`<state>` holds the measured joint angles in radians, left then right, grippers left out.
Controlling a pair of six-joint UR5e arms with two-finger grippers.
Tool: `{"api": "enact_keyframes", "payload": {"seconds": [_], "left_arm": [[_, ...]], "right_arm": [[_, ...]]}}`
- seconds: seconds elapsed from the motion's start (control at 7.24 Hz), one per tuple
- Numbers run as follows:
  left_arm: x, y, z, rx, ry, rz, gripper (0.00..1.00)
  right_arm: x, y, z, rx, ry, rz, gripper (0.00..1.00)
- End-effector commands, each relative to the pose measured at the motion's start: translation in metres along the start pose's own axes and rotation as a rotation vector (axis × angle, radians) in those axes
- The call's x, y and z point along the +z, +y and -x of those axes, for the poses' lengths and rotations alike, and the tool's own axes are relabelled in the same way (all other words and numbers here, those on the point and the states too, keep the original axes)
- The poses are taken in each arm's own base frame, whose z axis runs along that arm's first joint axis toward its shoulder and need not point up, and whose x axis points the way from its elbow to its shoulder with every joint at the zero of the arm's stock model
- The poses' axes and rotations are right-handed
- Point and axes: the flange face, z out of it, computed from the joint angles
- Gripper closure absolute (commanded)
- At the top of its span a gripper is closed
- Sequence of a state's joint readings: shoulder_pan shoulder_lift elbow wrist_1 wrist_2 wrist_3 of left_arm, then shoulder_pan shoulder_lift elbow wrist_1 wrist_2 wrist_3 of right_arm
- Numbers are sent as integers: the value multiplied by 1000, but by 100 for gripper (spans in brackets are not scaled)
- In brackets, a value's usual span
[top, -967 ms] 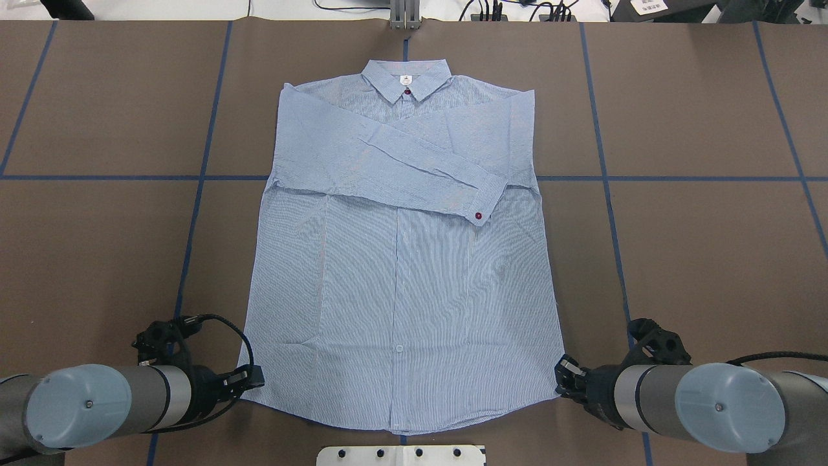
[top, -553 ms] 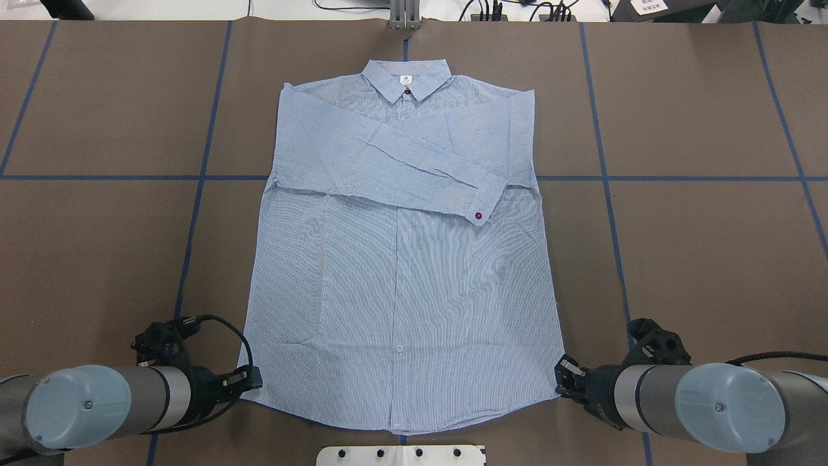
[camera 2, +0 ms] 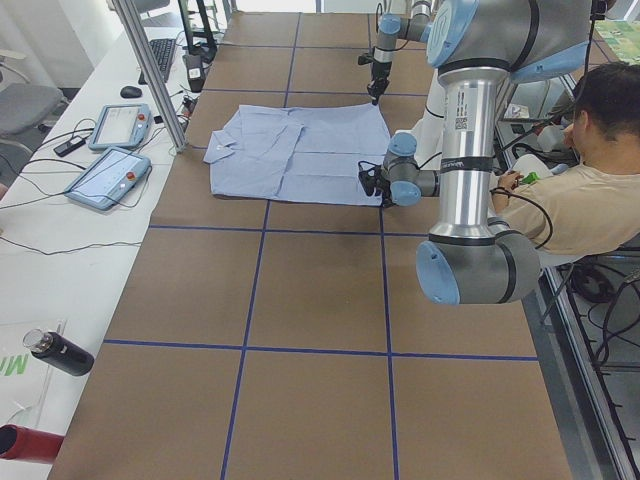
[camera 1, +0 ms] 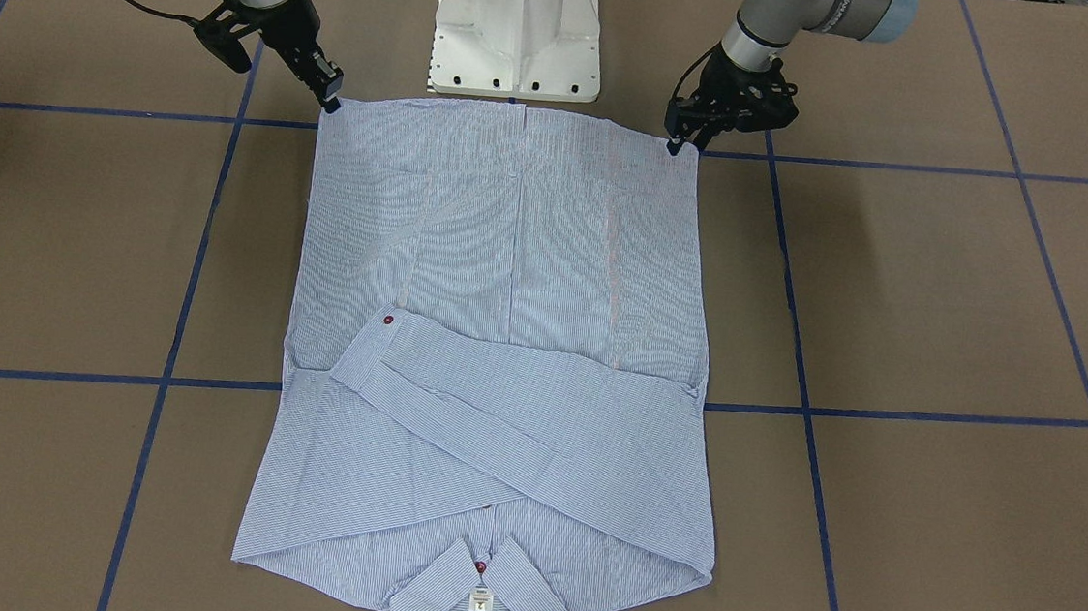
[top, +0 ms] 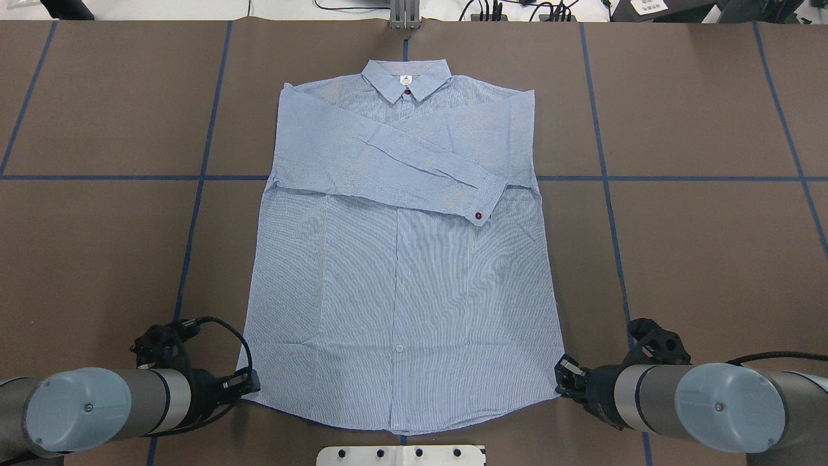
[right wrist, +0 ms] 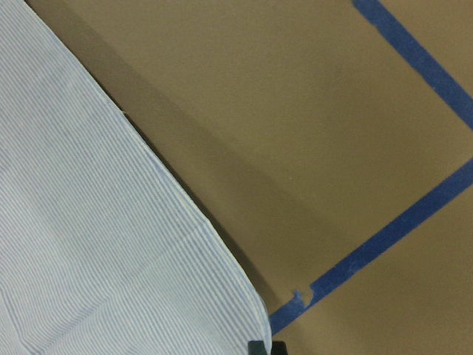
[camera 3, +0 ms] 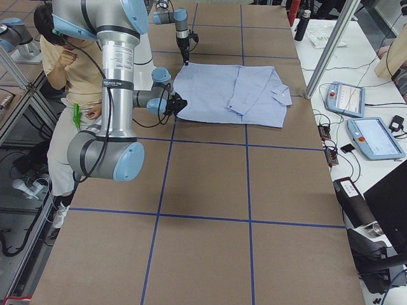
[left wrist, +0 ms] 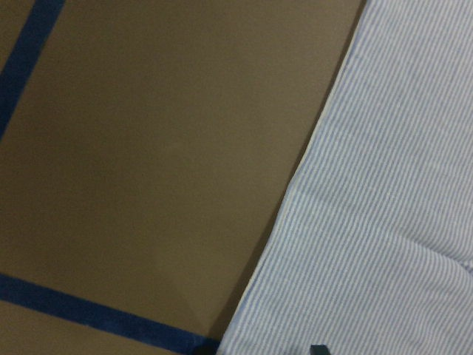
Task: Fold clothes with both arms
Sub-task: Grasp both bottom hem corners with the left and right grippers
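One shirt [top: 401, 278] lies flat in the middle of the table [top: 711, 259], collar far, hem near, sleeves folded across the chest. Left gripper [top: 253, 383] sits at the near-left hem corner, right gripper [top: 563, 375] at the near-right corner. Finger gap: left part open, right nearly shut.

Brown table [top: 711, 259], blue tape [top: 679, 178], seemingly white bench [camera 2: 50, 260]
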<state>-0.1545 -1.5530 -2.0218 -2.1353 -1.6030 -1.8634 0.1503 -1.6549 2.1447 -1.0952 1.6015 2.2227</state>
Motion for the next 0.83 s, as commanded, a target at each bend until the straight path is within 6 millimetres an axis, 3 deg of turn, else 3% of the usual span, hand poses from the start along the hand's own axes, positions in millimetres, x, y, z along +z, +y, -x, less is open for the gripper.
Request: {"api": "enact_keyframes", "payload": {"seconds": [0.0,0.28,0.69], "left_arm": [[0,0,5,1,-8,0,41],[-2,-3,14,0,-22,-4,41],[-2,-1,12,1,-18,-1,43]], "right_arm": [[0,0,0,0,0,0,100],[0,0,0,0,-1,-2,100],[0,-1,-1,0,1,-3,100]]}}
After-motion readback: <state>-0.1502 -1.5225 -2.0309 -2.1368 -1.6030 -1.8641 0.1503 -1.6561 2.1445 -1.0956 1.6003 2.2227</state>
